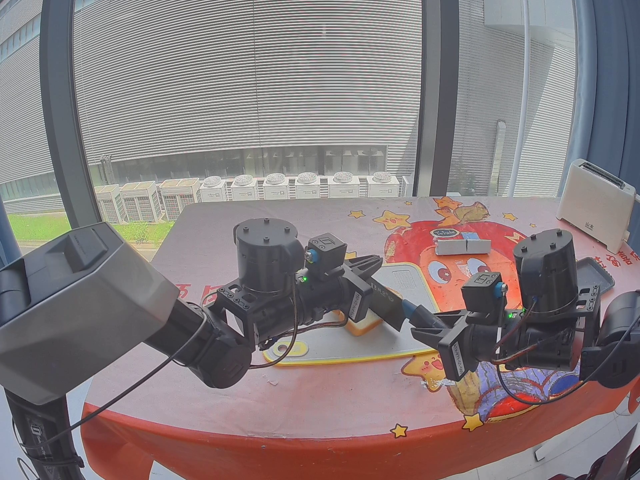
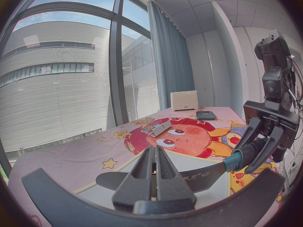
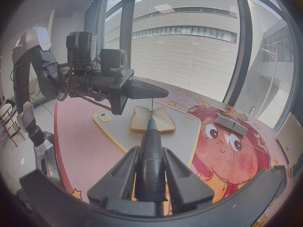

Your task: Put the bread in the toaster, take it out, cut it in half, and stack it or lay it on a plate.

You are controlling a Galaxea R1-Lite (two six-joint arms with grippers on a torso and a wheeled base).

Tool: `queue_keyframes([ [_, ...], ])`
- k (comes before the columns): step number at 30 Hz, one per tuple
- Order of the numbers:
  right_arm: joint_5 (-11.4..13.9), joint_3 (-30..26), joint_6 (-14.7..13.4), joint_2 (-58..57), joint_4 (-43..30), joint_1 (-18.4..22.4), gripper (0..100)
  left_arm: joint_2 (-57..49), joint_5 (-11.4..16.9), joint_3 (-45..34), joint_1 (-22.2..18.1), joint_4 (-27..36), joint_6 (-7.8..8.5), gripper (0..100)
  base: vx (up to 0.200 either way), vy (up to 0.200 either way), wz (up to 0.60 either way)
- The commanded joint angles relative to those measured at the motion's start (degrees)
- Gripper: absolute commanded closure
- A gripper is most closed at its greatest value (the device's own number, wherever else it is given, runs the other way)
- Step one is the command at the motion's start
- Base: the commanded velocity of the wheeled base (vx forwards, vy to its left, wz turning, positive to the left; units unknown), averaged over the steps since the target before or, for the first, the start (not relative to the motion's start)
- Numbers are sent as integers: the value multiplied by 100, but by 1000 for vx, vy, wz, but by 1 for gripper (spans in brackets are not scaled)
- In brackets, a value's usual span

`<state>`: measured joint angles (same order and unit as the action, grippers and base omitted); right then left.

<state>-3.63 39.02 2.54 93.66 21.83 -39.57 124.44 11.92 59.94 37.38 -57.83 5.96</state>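
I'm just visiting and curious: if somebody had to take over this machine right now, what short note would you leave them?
Left end effector: shut, holding nothing, tip just above the pale slice of bread.
Right end effector: shut on the black-and-teal-handled knife, blade lined up over the bread's middle.
Bread lies flat on the grey, yellow-rimmed cutting board. The white toaster and dark rectangular plate sit at the table's far right, away from the board.
Done: bread is out of the toaster and on the board.
Left: no cut shows yet. Halve it, then stack or lay the halves on the plate.
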Motion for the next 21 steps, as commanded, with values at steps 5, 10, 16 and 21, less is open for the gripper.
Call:
queue_keyframes([
  [5, -6, 0, 1, 12, 23, 20, 100, 142, 3, -35, -2, 44, 2, 100, 0, 0, 0],
  [10, -15, 0, -7, 21, -4, -7, 100, 238, 3, -44, -2, 26, 2, 100, 0, 0, 0],
  [16, -6, -9, 1, 47, -4, 11, 100, 256, 3, -44, -2, 26, 2, 100, 0, 0, 0],
  [21, -6, -9, -7, 91, 5, 11, 100, 282, 3, -44, 7, 26, 2, 100, 0, 0, 0],
])
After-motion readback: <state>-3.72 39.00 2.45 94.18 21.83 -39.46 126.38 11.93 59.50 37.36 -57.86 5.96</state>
